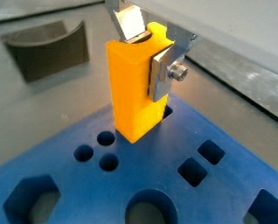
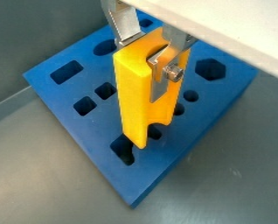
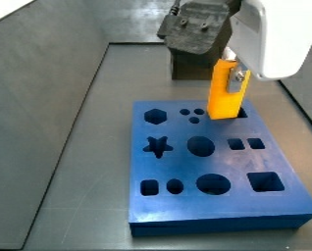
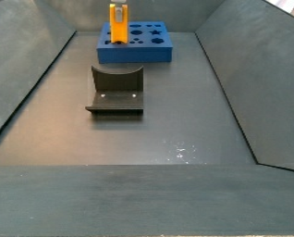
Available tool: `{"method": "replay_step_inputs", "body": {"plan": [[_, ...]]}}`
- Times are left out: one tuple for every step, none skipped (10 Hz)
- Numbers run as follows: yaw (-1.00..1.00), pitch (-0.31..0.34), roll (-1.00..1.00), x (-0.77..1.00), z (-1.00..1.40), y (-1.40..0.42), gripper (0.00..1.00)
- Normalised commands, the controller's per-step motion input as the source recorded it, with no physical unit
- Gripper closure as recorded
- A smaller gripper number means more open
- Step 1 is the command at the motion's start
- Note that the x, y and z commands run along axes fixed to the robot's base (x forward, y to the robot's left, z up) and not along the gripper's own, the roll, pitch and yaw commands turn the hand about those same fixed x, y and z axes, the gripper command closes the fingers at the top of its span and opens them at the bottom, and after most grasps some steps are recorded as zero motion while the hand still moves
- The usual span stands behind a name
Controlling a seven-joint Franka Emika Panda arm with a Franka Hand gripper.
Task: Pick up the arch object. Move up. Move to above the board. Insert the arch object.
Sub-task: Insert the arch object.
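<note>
- The gripper (image 1: 149,54) is closed on the top of the arch object (image 1: 135,92), its silver fingers (image 1: 167,68) clamping the yellow block on two opposite faces, so the jaws stand only as far apart as the block is thick.
- The arch object hangs upright near the middle of both wrist views, and in a side view it shows in the upper right, over the far edge of the board (image 3: 211,172).
- Its lower end is still above the board, off to one side of a cutout (image 2: 162,133) near the board's edge; it has not entered yet.
- Risk: if the block is slightly off the slot or twisted, its bottom edge could catch on the blue rim and jam as it goes down.
- Risk: a jam under downward push could make the block slip or tilt between the pads, or shove the board across the bench (image 4: 175,130).
- Risk: letting go before it seats would leave it leaning or toppled.
- The dark grey block with a curved notch (image 1: 45,48) lies well apart, and the fixture (image 4: 116,90) stands clear of the board.
</note>
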Motion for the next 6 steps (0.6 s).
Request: {"method": "replay_step_inputs", "body": {"plan": [[-0.27, -0.057, 0.23, 0.92, -0.36, 0.00, 1.00], [-0.22, -0.020, 0.15, 0.97, -0.31, 0.00, 1.00], [-0.23, 0.000, 0.09, 0.89, -0.31, -0.05, 1.00], [-0.27, 0.001, 0.00, 0.83, -0.41, -0.01, 1.00], [-0.31, 0.043, -0.02, 0.71, -0.43, -0.07, 1.00], [-0.23, 0.134, -0.11, 0.68, -0.49, 0.00, 1.00]]}}
